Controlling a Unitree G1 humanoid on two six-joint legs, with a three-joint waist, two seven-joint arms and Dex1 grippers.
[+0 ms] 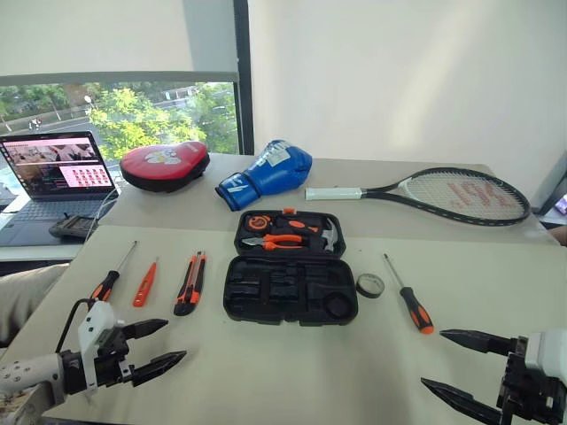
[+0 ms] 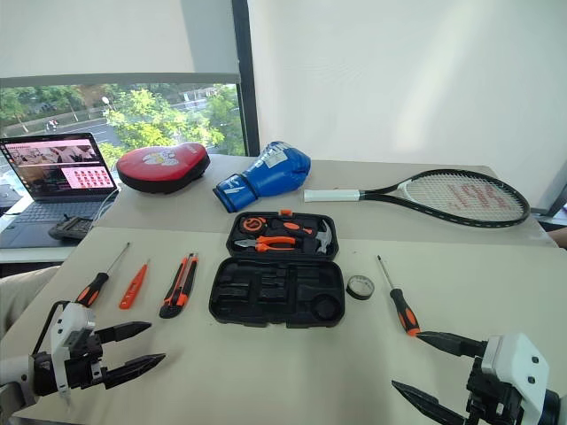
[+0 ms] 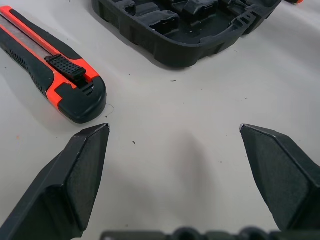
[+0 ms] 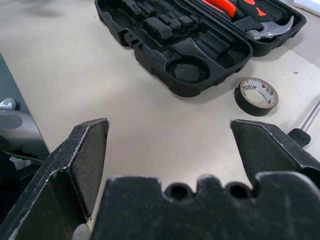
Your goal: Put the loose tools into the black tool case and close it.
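The black tool case (image 1: pixel 292 319) lies open mid-table, its near half showing bare moulded slots. To its left lie an orange-and-black screwdriver (image 1: pixel 111 276), a small orange screwdriver (image 1: pixel 145 283) and the utility knife (image 1: pixel 190 283). To its right sit the black tape roll (image 1: pixel 369 285) and another screwdriver (image 1: pixel 409 297). My left gripper (image 1: pixel 175 340) hovers open near the table's front left, just short of the knife (image 3: pixel 50 75). My right gripper (image 1: pixel 432 359) is open at the front right, pointing toward the tape roll (image 4: pixel 256 96) and the case (image 4: pixel 165 75). Neither holds anything.
Orange pliers (image 1: pixel 283 241) and a steel hammer (image 1: pixel 330 237) sit in the case's far half. Behind it lie a blue boxing glove (image 1: pixel 266 173), a red pad (image 1: pixel 165 165) and a tennis racket (image 1: pixel 461 195). A laptop (image 1: pixel 58 173) stands at the far left.
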